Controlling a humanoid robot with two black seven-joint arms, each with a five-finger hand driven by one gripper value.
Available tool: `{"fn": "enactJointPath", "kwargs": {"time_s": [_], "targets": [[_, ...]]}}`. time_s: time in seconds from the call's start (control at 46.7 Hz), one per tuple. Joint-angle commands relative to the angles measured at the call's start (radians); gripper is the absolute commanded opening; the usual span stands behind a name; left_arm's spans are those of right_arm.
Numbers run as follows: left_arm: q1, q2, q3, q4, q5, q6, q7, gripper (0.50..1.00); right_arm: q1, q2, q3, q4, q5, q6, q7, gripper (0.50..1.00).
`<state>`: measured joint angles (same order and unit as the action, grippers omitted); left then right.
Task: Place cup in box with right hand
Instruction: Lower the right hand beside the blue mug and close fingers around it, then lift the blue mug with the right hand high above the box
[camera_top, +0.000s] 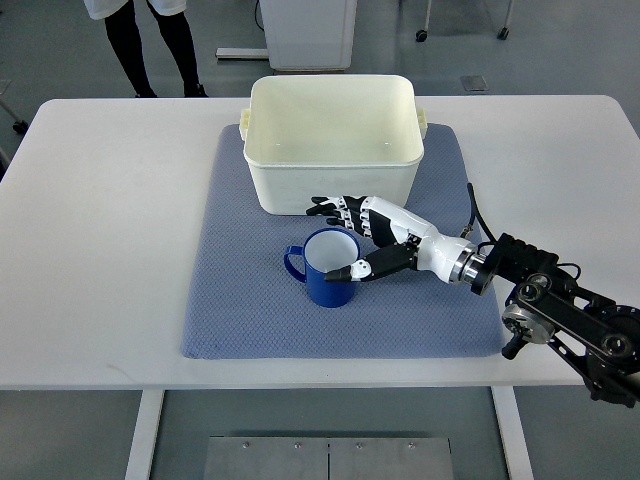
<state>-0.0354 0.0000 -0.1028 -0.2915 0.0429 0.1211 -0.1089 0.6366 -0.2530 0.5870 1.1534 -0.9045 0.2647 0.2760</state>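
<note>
While the blue enamel-style cup (326, 268) stands upright on the blue-grey quilted mat (240, 300), the right hand (352, 240) reaches it from the right edge of the top view. The thumb lies against the cup's near-right rim and the other fingers (335, 209) stretch past its far side, spread rather than curled, so the hand brackets the cup without a closed grasp; whether the far fingers touch the rim cannot be told. The cup's handle points to the picture's left, and its inside is white. Just beyond the cup sits the cream plastic box (332, 140), open-topped, with its front wall close to the fingertips. Mat and box rest on a white table (90, 250). A person's dark-clad legs (150, 45) stand past the far left corner. No label or writing is legible on anything.
</note>
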Motion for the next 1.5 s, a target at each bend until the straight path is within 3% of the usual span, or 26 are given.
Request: {"fn": "enactJointPath", "kwargs": {"time_s": [0.0,0.663,1.091,1.22,1.284,1.327,1.348,1.476], "targets": [[0.0,0.0,0.0,0.0,0.0,0.0,0.0,1.0,-0.002,0.001,-0.004,-0.001,-0.004,-0.005,0.0,0.981],[0.0,0.0,0.0,0.0,0.0,0.0,0.0,1.0,-0.009,0.037,-0.024,-0.087,-0.002,-0.044,-0.001,0.962],[0.0,0.0,0.0,-0.002,0.0,0.0,0.0,1.0,-0.017,0.041,-0.05,-0.107,-0.002,-0.048,0.023,0.853],[0.0,0.0,0.0,0.0,0.0,0.0,0.0,1.0,-0.015,0.041,-0.069,-0.107,-0.002,-0.048,0.043,0.763],[0.0,0.0,0.0,0.0,0.0,0.0,0.0,1.0,-0.015,0.038,-0.07,-0.107,-0.002,-0.047,0.049,0.649],[0.0,0.0,0.0,0.0,0.0,0.0,0.0,1.0,-0.014,0.038,-0.07,-0.107,-0.001,-0.047,0.051,0.523],[0.0,0.0,0.0,0.0,0.0,0.0,0.0,1.0,-0.015,0.038,-0.07,-0.107,-0.002,-0.047,0.051,0.5],[0.0,0.0,0.0,0.0,0.0,0.0,0.0,1.0,-0.014,0.04,-0.065,-0.11,-0.001,-0.048,0.052,0.5]]}}
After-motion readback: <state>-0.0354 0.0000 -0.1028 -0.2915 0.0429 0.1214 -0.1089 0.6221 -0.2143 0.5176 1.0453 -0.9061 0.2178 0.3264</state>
